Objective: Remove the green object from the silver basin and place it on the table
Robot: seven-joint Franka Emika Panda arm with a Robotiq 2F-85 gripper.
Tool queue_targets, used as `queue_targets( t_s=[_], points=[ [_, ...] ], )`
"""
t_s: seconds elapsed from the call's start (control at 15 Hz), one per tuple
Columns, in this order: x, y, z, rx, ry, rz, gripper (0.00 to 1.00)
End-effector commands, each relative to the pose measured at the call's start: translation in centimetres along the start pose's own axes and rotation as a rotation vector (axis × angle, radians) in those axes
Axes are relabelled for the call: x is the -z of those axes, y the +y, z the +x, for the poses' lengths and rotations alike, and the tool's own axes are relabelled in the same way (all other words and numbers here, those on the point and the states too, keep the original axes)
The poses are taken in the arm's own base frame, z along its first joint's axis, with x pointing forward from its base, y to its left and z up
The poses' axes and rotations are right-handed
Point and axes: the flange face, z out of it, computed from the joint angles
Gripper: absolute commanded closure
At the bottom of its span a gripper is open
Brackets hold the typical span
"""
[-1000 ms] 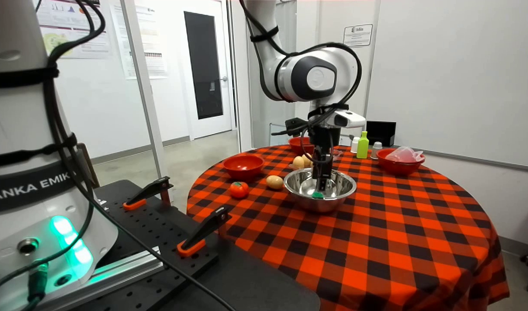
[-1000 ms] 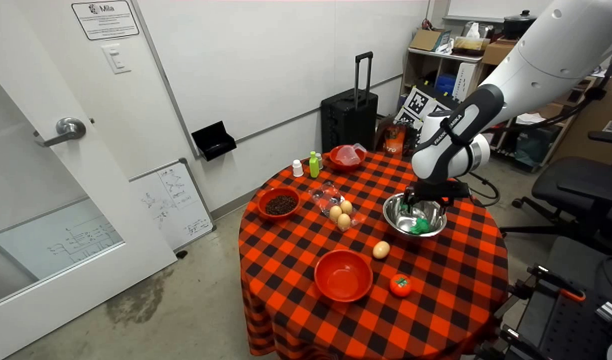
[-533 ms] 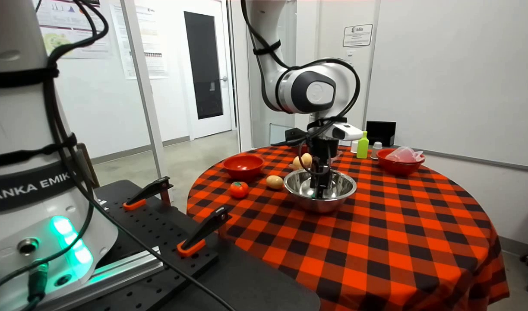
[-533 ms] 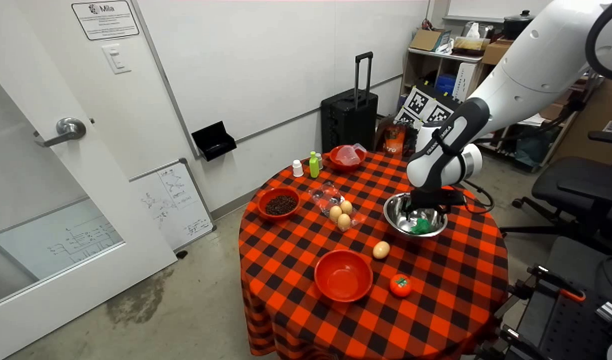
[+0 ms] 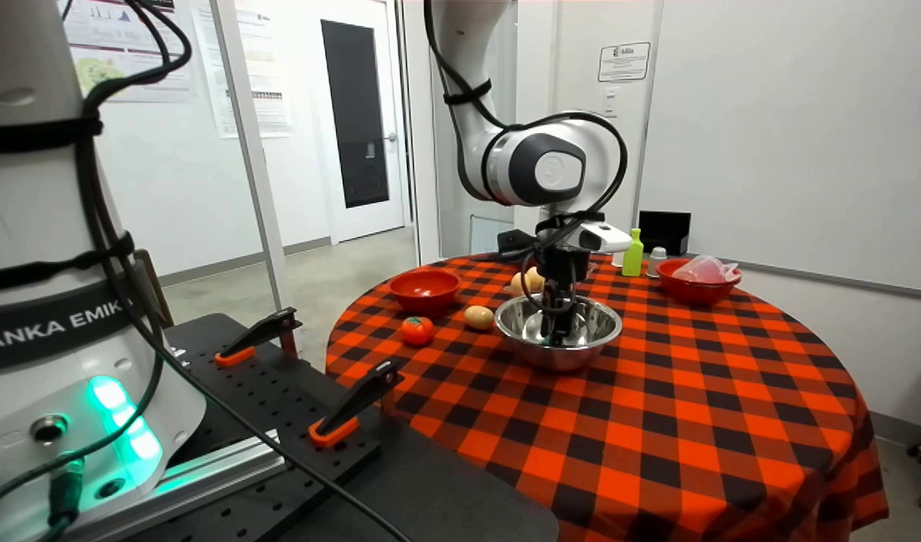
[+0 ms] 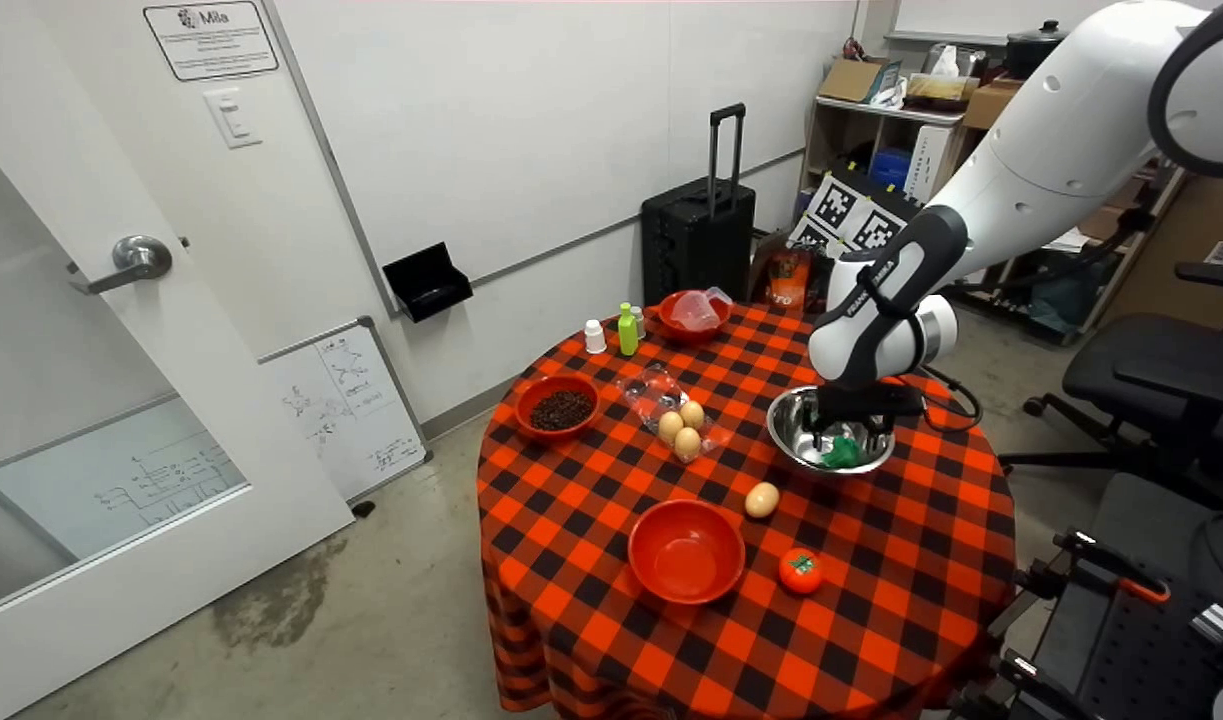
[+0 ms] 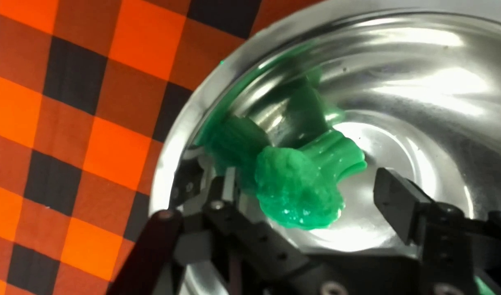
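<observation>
- In the wrist view we see the hand (image 7: 307, 190) with its fingers (image 7: 397, 205) spread well apart, gripping nothing.
- The green object (image 7: 299, 188) lies in the basin (image 7: 357, 69); in that view it sits between the fingers, closer to the one on the view's left, and we cannot tell whether they touch.
- Its narrow end points toward the view's upper right.
- In both exterior views we see the hand hanging down inside the basin.
- The basin stands upright on the table (image 5: 701, 421), which is checked red and black.
- In an exterior view we find an egg (image 6: 761, 500) near the basin, with a tomato (image 6: 800, 573) and a red bowl (image 6: 687, 555) farther off.
- Three more eggs (image 6: 670, 429) lie together, and a green bottle (image 6: 627, 333) stands toward the table's edge.
- Around, we see a whiteboard (image 5: 791, 135), a suitcase (image 6: 698, 240) and a chair (image 6: 1161, 385).
</observation>
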Motion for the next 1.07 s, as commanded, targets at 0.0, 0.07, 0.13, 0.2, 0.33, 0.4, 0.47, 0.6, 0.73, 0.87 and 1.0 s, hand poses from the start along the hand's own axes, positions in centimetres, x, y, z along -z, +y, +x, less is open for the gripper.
queue_targets(
  t_s=[0.0, 0.07, 0.13, 0.2, 0.33, 0.4, 0.47, 0.6, 0.73, 0.87, 1.0],
  points=[
    [-0.4, -0.4, 0.5, 0.001, -0.001, 0.021, 0.49],
    [-0.4, -0.4, 0.5, 0.000, -0.002, 0.022, 0.56],
    [-0.4, -0.4, 0.6, -0.001, -0.002, 0.023, 0.65],
    [-0.3, -0.5, 0.6, -0.002, -0.002, 0.024, 0.72],
    [-0.2, -0.6, 0.8, -0.004, 0.001, 0.028, 0.78],
    [-0.2, -0.6, 0.9, -0.006, 0.002, 0.028, 0.78],
    [0.0, -0.5, 0.9, -0.008, 0.002, 0.030, 0.78],
    [0.7, -0.2, 0.8, -0.009, 0.004, 0.040, 0.78],
    [2.0, 0.2, 0.5, -0.009, 0.000, 0.058, 0.78],
    [3.8, 0.8, 0.2, -0.012, 0.022, 0.079, 0.78],
    [5.7, 1.2, -0.2, -0.010, 0.037, 0.099, 0.78]
  ],
)
